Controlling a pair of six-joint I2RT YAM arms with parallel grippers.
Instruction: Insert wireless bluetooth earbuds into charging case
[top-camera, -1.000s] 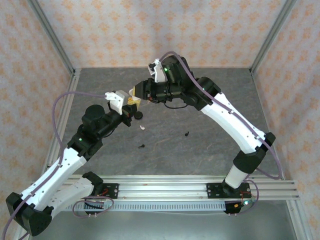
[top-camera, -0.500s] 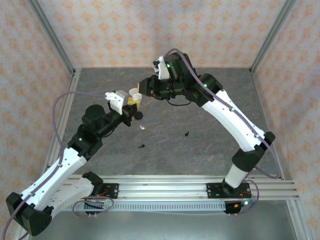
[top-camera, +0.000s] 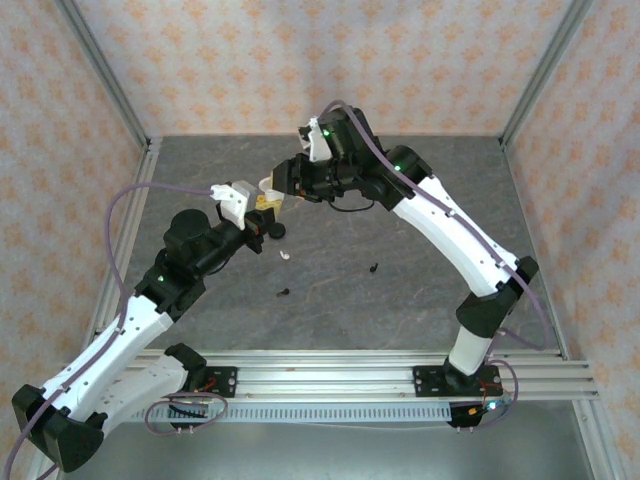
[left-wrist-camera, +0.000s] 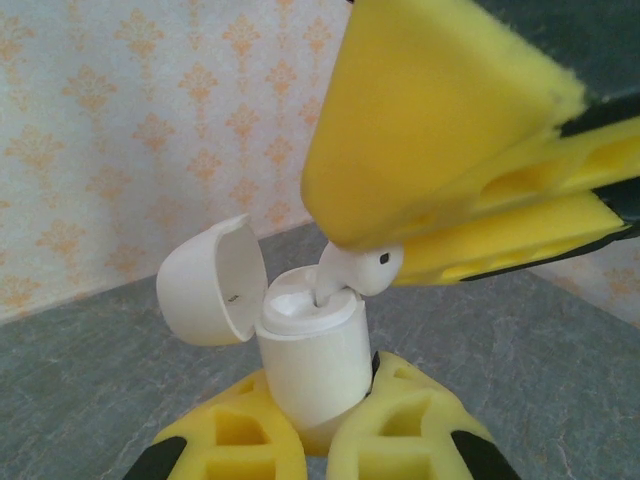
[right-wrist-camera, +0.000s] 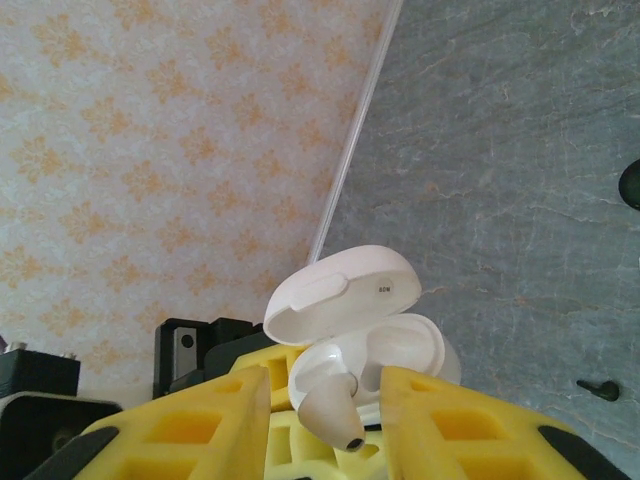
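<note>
Open white charging case (left-wrist-camera: 312, 362) gripped upright in left tool (left-wrist-camera: 318, 432), lid (left-wrist-camera: 212, 282) hinged back, right tool (right-wrist-camera: 322, 400) part open around white earbud (left-wrist-camera: 358, 270), stem at case's socket, tiny print on lid too small to read

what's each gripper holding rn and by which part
The left gripper clamps the white charging case by its lower body. The right gripper holds nothing, its fingers apart around a white earbud at the case's socket.
</note>
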